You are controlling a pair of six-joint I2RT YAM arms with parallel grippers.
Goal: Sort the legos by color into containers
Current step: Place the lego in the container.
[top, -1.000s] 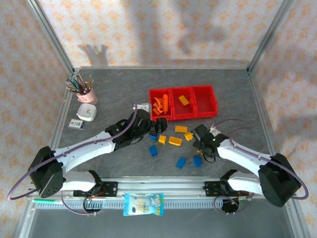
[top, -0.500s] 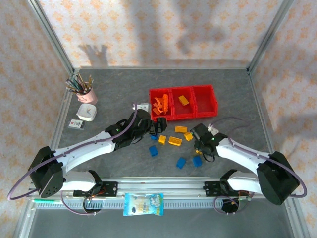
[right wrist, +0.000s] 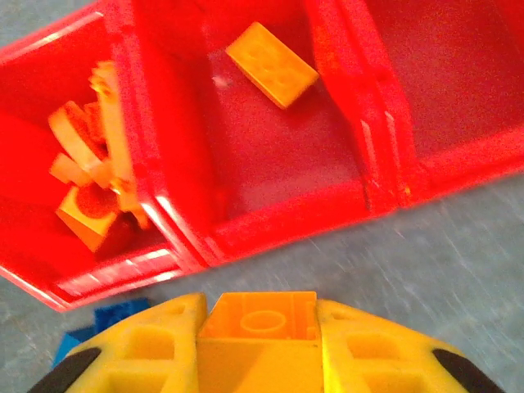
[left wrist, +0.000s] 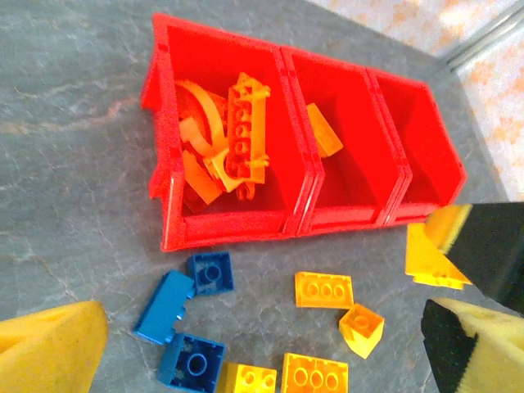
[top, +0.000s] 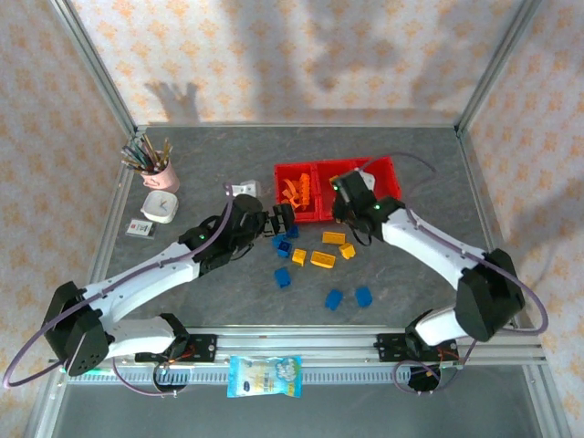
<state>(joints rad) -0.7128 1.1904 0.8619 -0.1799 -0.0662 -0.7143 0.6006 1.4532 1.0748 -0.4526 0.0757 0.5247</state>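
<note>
The right end effector (top: 347, 190), previously low beside the blue legos (top: 363, 295), now hangs over the near edge of the containers (top: 383, 196), clamping a yellow-orange lego (right wrist: 260, 326). The left end effector (top: 279, 222) lies slightly farther left.

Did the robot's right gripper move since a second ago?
Yes. The right gripper, shut on a yellow brick, moved up the top view, from beside the loose blue bricks to the red bins' front edge.

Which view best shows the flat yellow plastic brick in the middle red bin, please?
The right wrist view: the yellow brick lies large and unobstructed. The left wrist view shows it smaller, near the middle bin's wall.
</note>
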